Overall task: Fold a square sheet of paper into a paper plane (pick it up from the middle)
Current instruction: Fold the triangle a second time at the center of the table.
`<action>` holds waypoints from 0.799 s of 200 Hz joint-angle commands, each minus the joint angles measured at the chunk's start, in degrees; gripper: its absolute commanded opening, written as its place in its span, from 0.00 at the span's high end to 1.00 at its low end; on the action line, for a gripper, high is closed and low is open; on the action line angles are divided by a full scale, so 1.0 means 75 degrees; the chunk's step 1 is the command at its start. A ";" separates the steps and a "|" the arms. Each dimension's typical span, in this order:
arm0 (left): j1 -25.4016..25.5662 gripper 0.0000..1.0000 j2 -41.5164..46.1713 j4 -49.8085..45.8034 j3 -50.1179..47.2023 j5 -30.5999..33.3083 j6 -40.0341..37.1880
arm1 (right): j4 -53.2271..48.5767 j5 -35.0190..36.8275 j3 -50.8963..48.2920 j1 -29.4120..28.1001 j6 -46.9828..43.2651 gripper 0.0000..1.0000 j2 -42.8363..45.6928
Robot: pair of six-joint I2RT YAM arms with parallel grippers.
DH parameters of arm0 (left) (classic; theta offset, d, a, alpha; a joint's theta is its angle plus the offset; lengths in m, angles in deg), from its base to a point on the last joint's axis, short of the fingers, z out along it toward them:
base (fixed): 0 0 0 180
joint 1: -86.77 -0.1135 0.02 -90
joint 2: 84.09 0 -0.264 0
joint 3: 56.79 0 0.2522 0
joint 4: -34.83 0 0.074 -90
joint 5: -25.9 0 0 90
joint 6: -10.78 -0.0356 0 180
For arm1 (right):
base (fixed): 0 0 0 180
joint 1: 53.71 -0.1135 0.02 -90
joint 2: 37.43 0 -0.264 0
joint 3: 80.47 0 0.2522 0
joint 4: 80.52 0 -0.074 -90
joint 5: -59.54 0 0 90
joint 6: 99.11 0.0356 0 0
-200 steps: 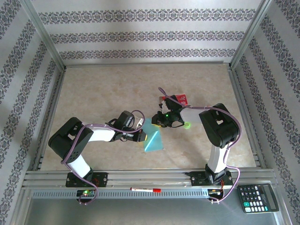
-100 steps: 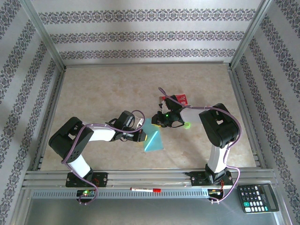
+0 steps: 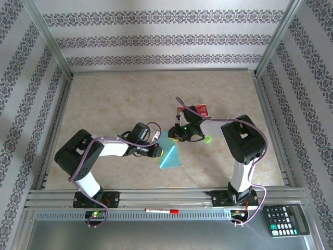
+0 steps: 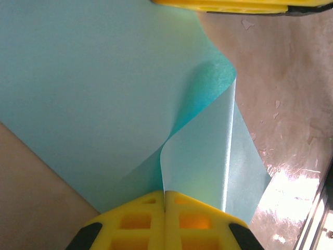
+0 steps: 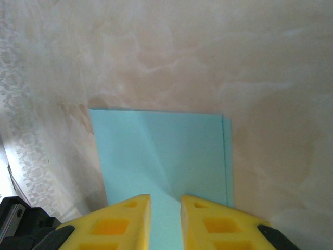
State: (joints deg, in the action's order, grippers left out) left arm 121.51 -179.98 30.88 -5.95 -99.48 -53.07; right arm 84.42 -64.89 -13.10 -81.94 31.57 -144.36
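Found the square sheet of paper (image 3: 170, 155) on the surface (image 3: 114, 99) between the two arms, toward the near edge; light blue, partly folded.

Saw the left tool (image 4: 165, 200) pressed together, pinching a raised flap of the sheet. Flap curled up off the flat part, its edge running straight into the seam between the yellow fingers (image 4: 130, 224).

Noted the right tool (image 5: 165, 200) at the sheet's far end, slightly spread, with a narrow strip of blue paper visible through the gap. Cannot tell about contact with the sheet. In the right wrist view, noted a second layer's edge offset along the sheet's right side, plus a faint diagonal crease leading toward the gap.

Logged a red packet (image 3: 201, 110) beyond the right tool, white markings too small to read, and a green ring (image 3: 208, 139) just beside that tool. Logged a red pen (image 3: 161, 210) on the front rail and a calculator (image 3: 286, 219) at the near right corner, key legends not legible.
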 commanded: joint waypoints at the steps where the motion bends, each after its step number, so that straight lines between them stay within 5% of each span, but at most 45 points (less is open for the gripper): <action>1: -0.0073 1.00 -0.0146 -0.0300 0.0168 0.0058 -0.0050 | -0.0189 0.0091 -0.0058 -0.0009 -0.0011 0.76 -0.0215; 160: -0.0074 1.00 -0.0256 -0.0256 0.0096 0.0062 -0.0006 | -0.0133 0.0116 -0.0144 -0.0011 -0.0008 0.76 -0.0226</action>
State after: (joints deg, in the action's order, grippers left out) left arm 121.51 -180.38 30.68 -5.51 -99.70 -53.03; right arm 84.42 -64.89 -13.10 -81.94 31.57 -144.36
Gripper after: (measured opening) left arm 0.044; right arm 0.234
